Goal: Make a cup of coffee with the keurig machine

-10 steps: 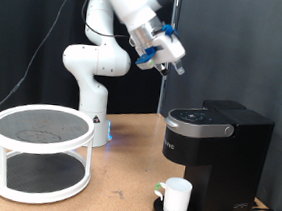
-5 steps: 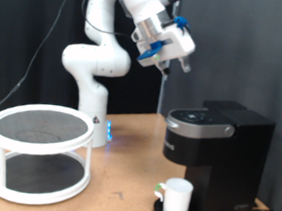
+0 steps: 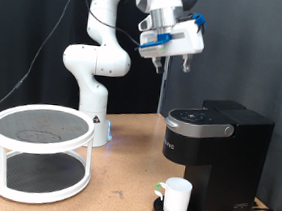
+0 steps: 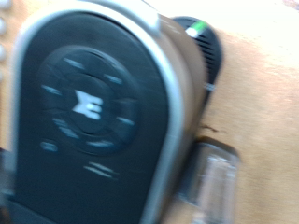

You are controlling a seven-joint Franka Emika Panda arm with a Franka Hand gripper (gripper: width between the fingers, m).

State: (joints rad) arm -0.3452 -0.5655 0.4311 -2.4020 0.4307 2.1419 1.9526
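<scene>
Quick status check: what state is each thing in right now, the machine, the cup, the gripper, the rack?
keurig machine: lid shut, upright on the table.
cup: upright on the machine's drip base, under the spout; contents not visible.
gripper: in the air above the machine, pointing down, holding nothing visible; open.
rack: two-tier, white, standing at the exterior view's left, nothing on its shelves.

- Wooden table (image 3: pixel 123 184): brown top carrying all items.
- Keurig machine (image 3: pixel 215 153): black, standing at the exterior view's right.
- Two-tier white rack (image 3: pixel 38 151): round, at the left.
- Robot base (image 3: pixel 94 121): white, at the rear centre.
</scene>
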